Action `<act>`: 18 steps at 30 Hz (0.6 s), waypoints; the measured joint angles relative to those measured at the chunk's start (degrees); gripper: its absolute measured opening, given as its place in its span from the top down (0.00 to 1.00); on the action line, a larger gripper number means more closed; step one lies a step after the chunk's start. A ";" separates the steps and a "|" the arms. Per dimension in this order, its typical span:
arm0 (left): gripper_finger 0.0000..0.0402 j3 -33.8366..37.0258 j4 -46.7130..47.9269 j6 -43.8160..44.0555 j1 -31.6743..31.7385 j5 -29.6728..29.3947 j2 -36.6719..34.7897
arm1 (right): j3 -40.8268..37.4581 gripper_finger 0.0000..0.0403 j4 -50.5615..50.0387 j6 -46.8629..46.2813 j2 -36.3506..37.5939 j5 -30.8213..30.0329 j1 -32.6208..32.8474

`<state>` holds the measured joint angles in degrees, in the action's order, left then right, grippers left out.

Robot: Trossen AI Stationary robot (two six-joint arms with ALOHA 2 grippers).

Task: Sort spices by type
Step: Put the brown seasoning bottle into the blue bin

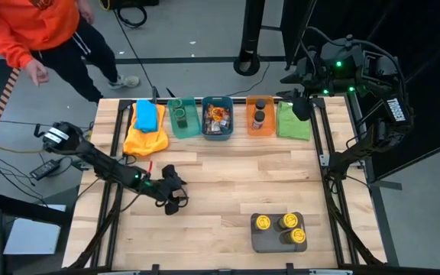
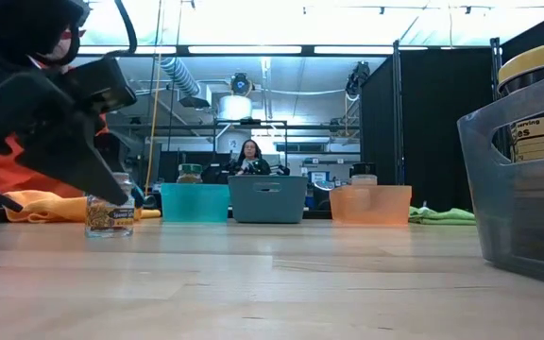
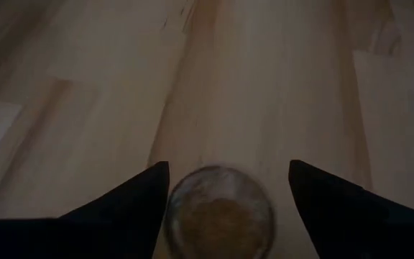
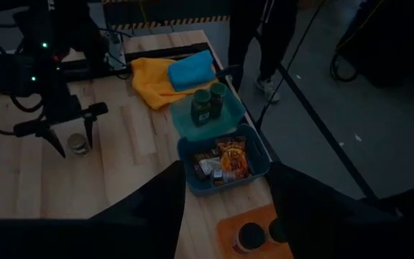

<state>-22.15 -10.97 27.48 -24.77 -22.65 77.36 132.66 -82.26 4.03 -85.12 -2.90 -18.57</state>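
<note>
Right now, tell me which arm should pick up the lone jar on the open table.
Left. The left end effector already straddles the jar, fingers open on either side. The right end effector hangs over the bins at the far edge, well away from it.

You are working in a robotics lab. The pale wooden slatted table (image 1: 220, 183) sits in a black metal frame (image 1: 323, 145) on a grey concrete floor (image 1: 44, 99), with loose black cables (image 1: 128, 11) at the top of the high view. In the low view's centre background you see a seated person (image 2: 249, 157) at a desk with monitors, long ceiling strip lights (image 2: 253, 49), a silver ventilation duct (image 2: 179, 80) and black partition panels (image 2: 442, 132) at the right. A standing person in an orange hooded top (image 1: 29, 27) occupies the high view's upper left corner.
</note>
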 joint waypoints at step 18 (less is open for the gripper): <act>0.57 -1.54 1.21 1.25 0.27 -0.82 0.54 | 0.00 0.49 -0.02 0.07 0.00 0.00 0.00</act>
<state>-23.69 -9.76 28.73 -24.50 -23.48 77.90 132.66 -82.28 4.10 -85.12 -2.90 -18.57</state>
